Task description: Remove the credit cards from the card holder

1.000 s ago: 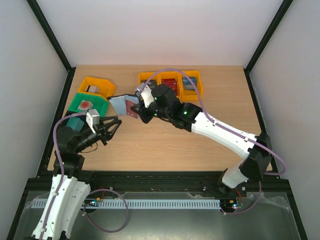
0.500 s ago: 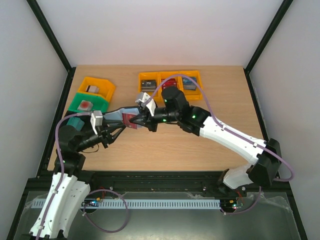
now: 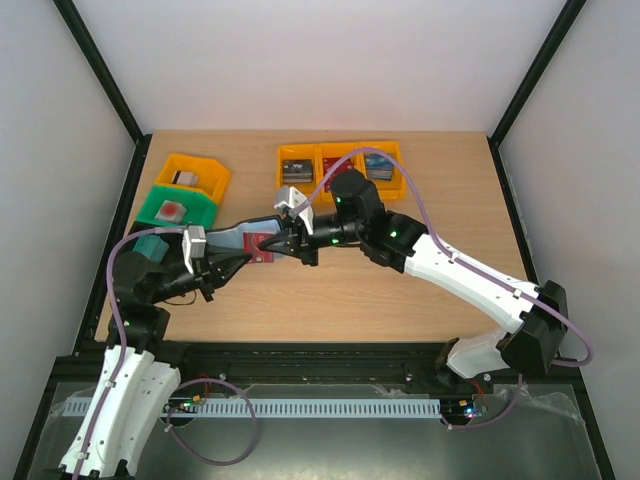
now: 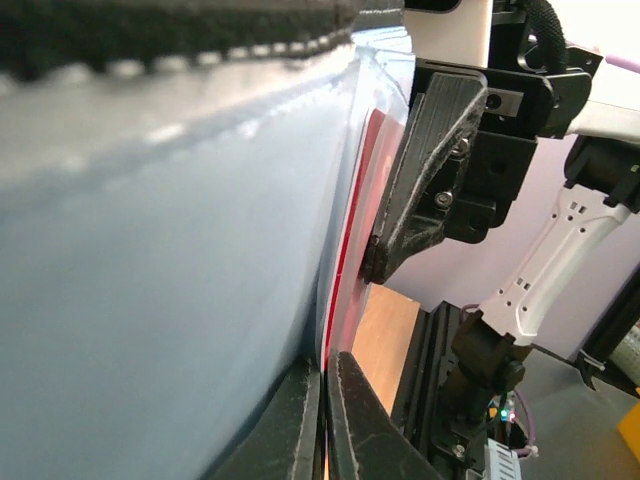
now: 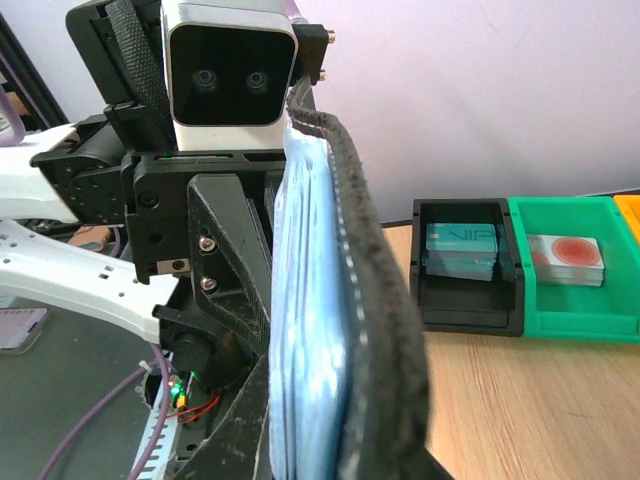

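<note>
Forward, left gripper [image 3: 257, 256] on credit card [image 3: 268, 243]

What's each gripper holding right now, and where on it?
Right gripper clamps the open wallet at one edge, in the air. Left gripper is pinched shut, apparently on the red card at its exposed edge.

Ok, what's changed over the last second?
The right hand carried the card holder from near the orange bins to the left hand, which was open and has closed on what looks like the red card's edge. The right hand's grip and the bins are unchanged.
</note>
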Robot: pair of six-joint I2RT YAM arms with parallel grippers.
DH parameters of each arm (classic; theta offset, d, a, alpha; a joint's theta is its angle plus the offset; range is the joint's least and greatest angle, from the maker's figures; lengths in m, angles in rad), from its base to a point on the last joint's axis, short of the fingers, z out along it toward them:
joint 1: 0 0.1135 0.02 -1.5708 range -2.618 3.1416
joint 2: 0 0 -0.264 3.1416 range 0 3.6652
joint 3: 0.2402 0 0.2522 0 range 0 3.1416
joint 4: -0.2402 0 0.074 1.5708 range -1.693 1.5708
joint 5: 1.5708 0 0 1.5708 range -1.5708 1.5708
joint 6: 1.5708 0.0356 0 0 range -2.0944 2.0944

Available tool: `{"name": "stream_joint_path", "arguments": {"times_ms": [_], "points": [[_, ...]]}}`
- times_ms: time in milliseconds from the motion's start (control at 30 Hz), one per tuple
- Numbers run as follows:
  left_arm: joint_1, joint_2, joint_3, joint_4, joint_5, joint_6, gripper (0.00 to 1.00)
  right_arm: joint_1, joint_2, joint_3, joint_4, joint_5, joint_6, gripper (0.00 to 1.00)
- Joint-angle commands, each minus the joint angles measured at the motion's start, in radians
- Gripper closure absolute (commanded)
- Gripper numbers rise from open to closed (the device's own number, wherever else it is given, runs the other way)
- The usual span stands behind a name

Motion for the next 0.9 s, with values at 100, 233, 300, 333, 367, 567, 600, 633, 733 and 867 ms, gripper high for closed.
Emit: {"name": "stream_joint_path", "arguments": {"times_ms": [100, 233, 300, 333, 367, 567, 600, 633, 733, 867], "points": [[-0.003, -0.028, 0.022, 0.019, 0.030, 0.004, 0.98, 0.026, 0.000, 0.012, 0.064, -0.099, -0.008, 0.88], [0.003, -0.041, 0.013, 0.084, -0.008, -0.078, 0.98, 0.000, -0.002, -0.003, 0.043, -0.110, -0.004, 0.76], [0.011, -0.042, 0.009, 0.099, -0.014, -0.094, 0.98, -0.027, -0.014, -0.025, 0.056, -0.128, 0.013, 0.72], [0.011, -0.044, 0.006, 0.103, -0.012, -0.094, 0.98, -0.040, -0.023, -0.039, 0.073, -0.137, 0.032, 0.71], [0.011, -0.045, 0.005, 0.105, -0.012, -0.094, 0.98, -0.051, -0.032, -0.056, 0.096, -0.146, 0.048, 0.70], [0.011, -0.044, 0.003, 0.127, -0.002, -0.100, 0.98, -0.066, -0.033, -0.073, 0.127, -0.186, 0.077, 0.72], [0.011, -0.044, 0.001, 0.132, -0.001, -0.101, 0.98, -0.066, -0.029, -0.067, 0.127, -0.191, 0.078, 0.81], [0.011, -0.045, -0.003, 0.135, -0.001, -0.104, 0.98, -0.065, -0.025, -0.064, 0.127, -0.193, 0.080, 0.89], [0.011, -0.050, -0.010, 0.139, 0.011, -0.101, 0.98, -0.066, -0.023, -0.058, 0.140, -0.207, 0.087, 0.98], [0.012, -0.053, 0.003, 0.091, -0.033, -0.102, 0.82, -0.071, -0.029, -0.057, 0.141, -0.232, 0.079, 0.98]]}}
